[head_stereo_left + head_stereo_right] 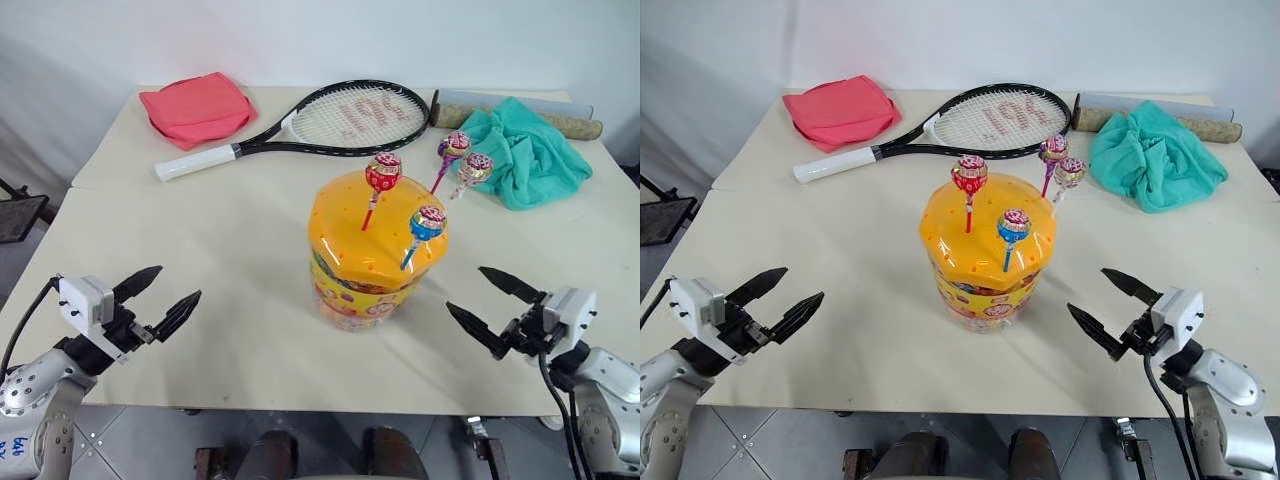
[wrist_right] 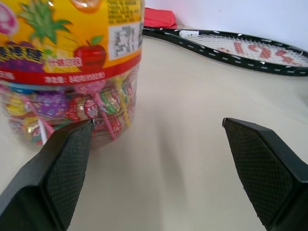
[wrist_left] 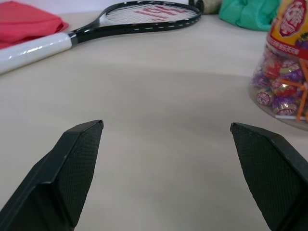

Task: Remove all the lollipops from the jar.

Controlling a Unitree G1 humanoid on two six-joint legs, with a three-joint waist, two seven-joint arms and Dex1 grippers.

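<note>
Still untouched, four lollipops (image 1: 383,172) stand planted in the jar (image 1: 375,250) mid-table.
Left gripper (image 1: 158,297) and right gripper (image 1: 492,304) flank it, jaws spread and empty, apparently poised to pluck sticks from the lid's holes.

Jar (image 1: 372,285) upright mid-table, clear, printed label, domed orange holed lid. Four lollipops (image 1: 383,172) stuck upright in lid: red, blue toward front, purple and pink behind.

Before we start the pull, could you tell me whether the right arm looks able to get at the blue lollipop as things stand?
Probably yes. The right gripper is open and empty beside the jar, and the blue lollipop stands on the lid's near right side with nothing between.
</note>
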